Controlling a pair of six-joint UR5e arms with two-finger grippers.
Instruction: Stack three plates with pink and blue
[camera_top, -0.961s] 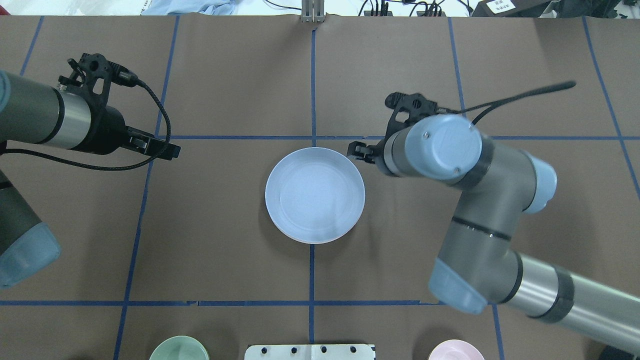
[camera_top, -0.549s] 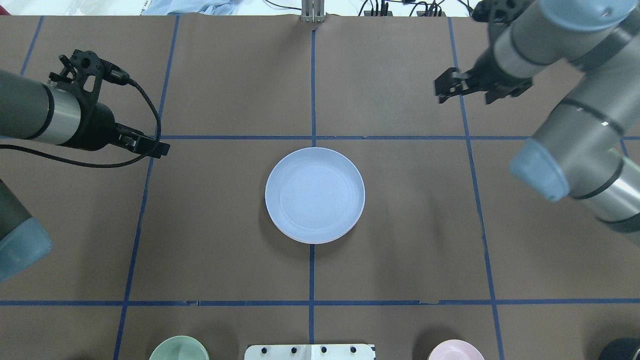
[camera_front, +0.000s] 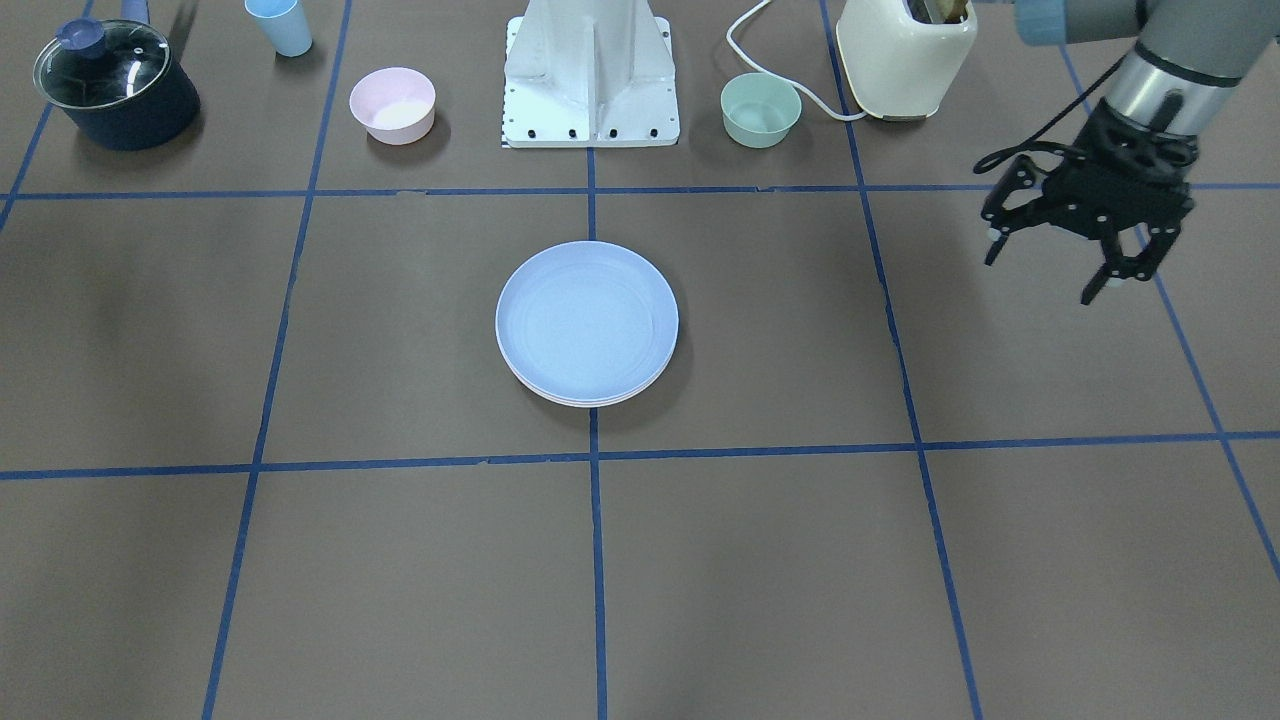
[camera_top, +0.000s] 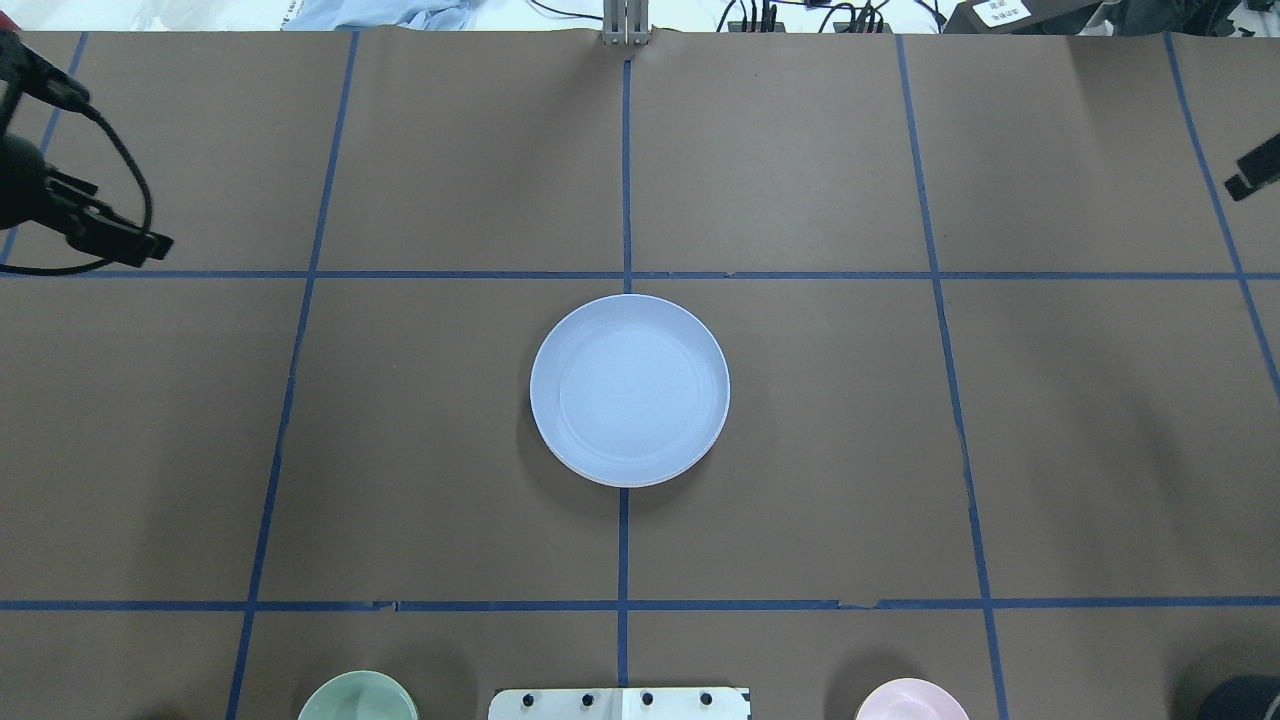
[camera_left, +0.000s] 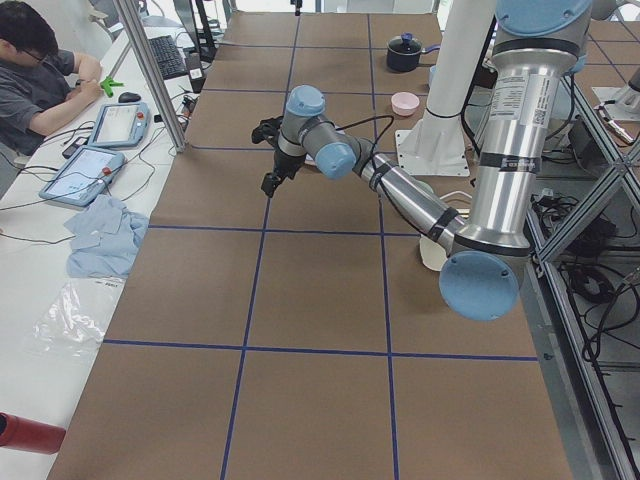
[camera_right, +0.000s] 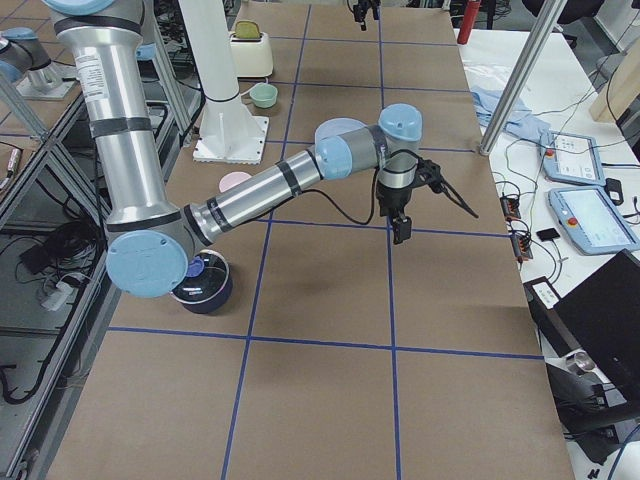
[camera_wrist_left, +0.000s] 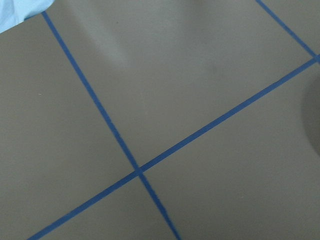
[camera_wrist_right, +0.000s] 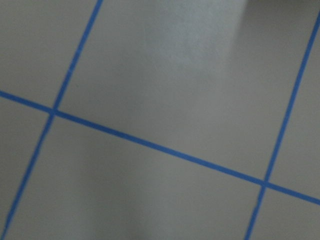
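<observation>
The light blue plate (camera_front: 587, 318) lies in the middle of the table, on top of a stack; it also shows in the overhead view (camera_top: 629, 390). Thin pale rims (camera_front: 590, 401) show under its near edge, and I cannot tell their colours. No plates show anywhere else. My left gripper (camera_front: 1043, 272) hangs open and empty above the table, far to the plate's side; one of its fingers (camera_top: 150, 243) shows at the overhead view's left edge. Only a sliver of my right gripper (camera_top: 1255, 170) shows at the overhead view's right edge, but it is open.
Along the robot's side stand a dark lidded pot (camera_front: 115, 85), a light blue cup (camera_front: 280, 25), a small pink bowl (camera_front: 392, 103), the white robot base (camera_front: 590, 75), a small green bowl (camera_front: 760, 108) and a cream toaster (camera_front: 905, 55). Blue tape lines grid the brown table.
My right gripper has moved from beside the plate's rim far out to the right edge. My left gripper has drawn back to the left edge. The plate stack has not moved.
</observation>
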